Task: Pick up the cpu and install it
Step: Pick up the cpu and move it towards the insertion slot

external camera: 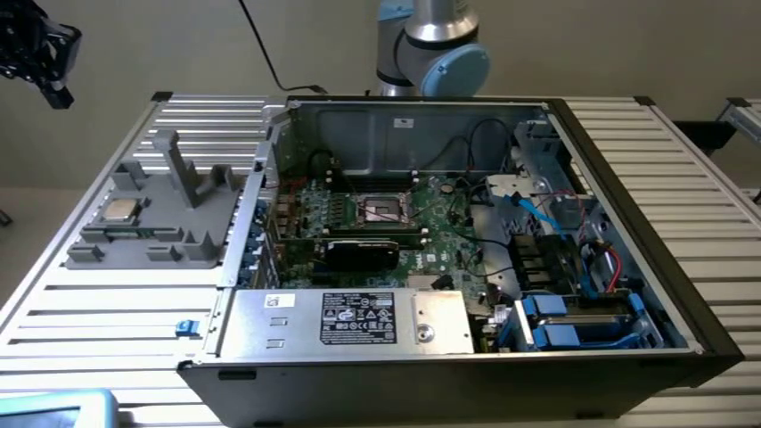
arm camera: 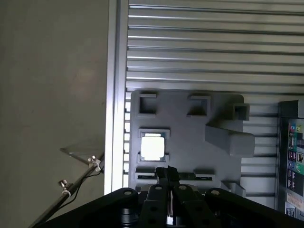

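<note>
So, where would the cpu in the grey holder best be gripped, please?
Probably by two opposite edges, straight down from above: the cpu lies flat, plate up, in a square pocket of the grey holder, leaving no sideways approach.

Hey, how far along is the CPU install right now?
Done: nothing yet. The cpu sits in its pocket on the grey fixture, outside the open computer case. In hand: nothing. The gripper hangs above the fixture, shut and empty, clear of the chip. Left: both the pick-up and the install, as the motherboard socket shows a dark centre with no chip in it.
</note>
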Motion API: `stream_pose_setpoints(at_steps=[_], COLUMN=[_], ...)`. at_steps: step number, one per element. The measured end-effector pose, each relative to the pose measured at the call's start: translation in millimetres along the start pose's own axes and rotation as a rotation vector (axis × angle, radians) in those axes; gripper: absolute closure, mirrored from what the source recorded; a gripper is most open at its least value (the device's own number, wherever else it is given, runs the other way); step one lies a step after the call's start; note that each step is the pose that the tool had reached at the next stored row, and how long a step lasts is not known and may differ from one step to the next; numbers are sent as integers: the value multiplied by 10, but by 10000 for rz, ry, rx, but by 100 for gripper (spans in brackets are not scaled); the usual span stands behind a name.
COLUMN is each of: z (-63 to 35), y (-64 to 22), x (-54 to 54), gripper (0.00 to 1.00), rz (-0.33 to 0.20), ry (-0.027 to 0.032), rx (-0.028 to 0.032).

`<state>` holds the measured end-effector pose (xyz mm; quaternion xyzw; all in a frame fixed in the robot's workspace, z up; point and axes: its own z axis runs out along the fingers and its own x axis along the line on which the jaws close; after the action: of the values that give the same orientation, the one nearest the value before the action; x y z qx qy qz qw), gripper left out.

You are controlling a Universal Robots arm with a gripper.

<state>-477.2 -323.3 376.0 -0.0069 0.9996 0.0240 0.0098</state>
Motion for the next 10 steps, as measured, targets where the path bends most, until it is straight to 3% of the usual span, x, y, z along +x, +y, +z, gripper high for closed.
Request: stream_pose_setpoints(at_steps=[2, 3, 6, 10], z=[0, 0, 0, 0], y=[0, 0, 0, 0], x=[0, 0, 1, 1], gripper=[77, 77, 58, 47], rz=[0, 0, 0, 0], ry=[0, 0, 0, 1], rx=[0, 0, 0, 0])
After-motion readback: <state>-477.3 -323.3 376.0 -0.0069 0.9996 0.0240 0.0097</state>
